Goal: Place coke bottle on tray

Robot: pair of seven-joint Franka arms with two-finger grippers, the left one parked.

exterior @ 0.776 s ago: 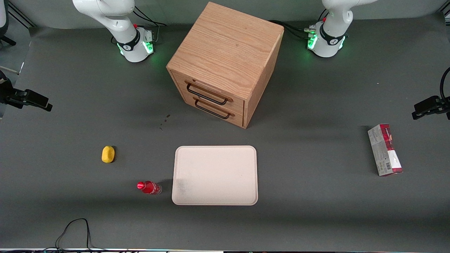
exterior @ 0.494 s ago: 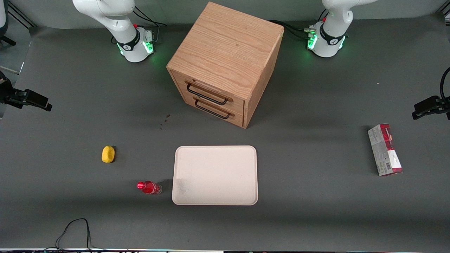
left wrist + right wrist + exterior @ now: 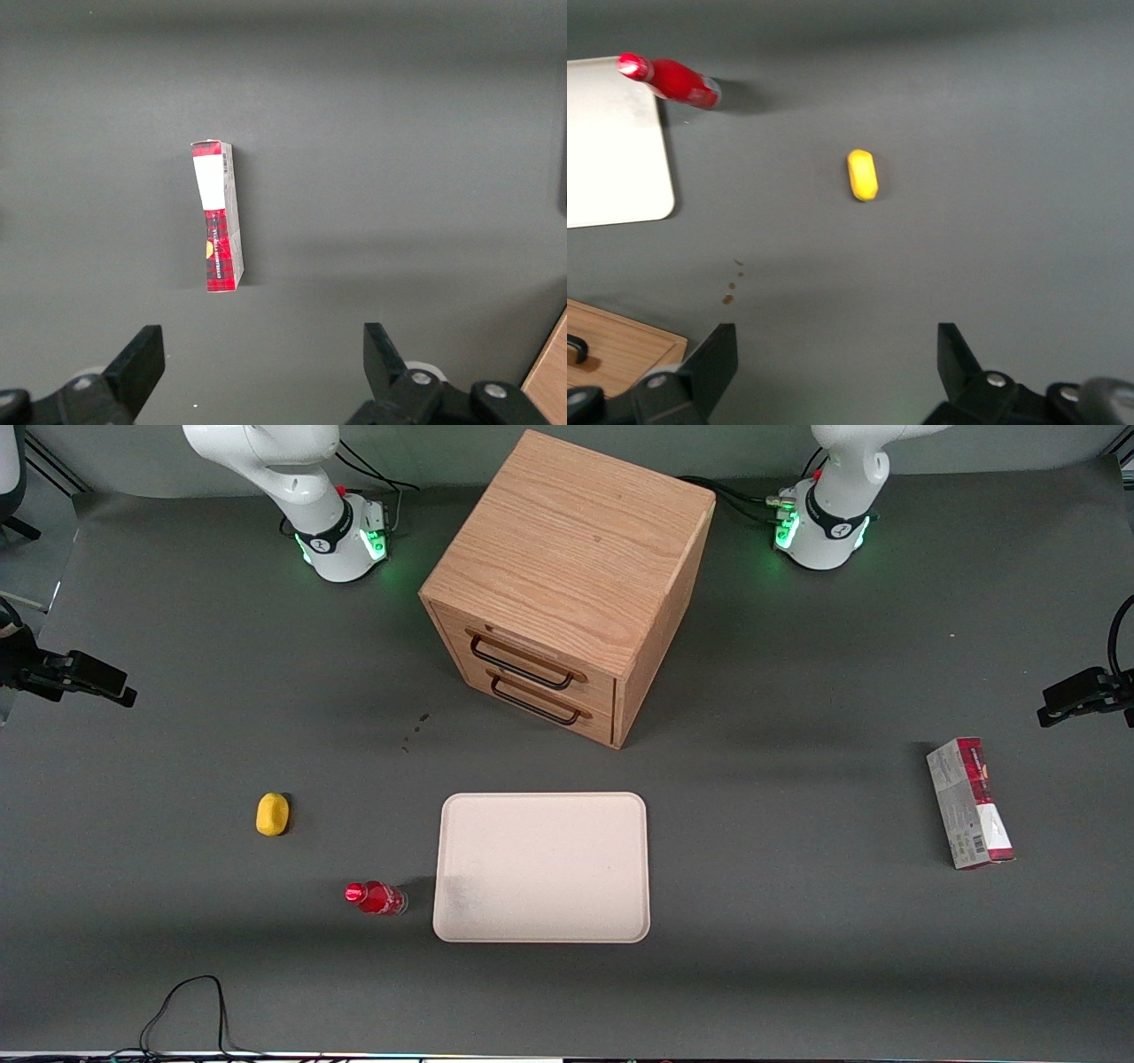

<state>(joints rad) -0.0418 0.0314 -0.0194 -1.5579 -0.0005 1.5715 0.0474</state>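
Observation:
The coke bottle [image 3: 376, 898] stands upright on the grey table, close beside the tray's short edge toward the working arm's end, its red cap pointing up. The right wrist view also shows the coke bottle [image 3: 673, 80] by the tray's corner. Nothing lies on the pale cream-pink tray [image 3: 542, 866], which is nearer the front camera than the cabinet; the tray [image 3: 611, 142] is partly in the wrist view. My gripper [image 3: 120, 691] hovers at the working arm's end of the table, far from the bottle. The gripper [image 3: 837, 350] is open with nothing between its fingers.
A yellow lump [image 3: 273, 814] lies on the table, farther from the front camera than the bottle. The wooden drawer cabinet [image 3: 567, 584] stands mid-table, both drawers shut. A red-and-white carton [image 3: 969, 802] lies toward the parked arm's end. A black cable [image 3: 186, 1001] loops at the table's near edge.
My gripper has shifted very slightly. Nothing on the table has moved.

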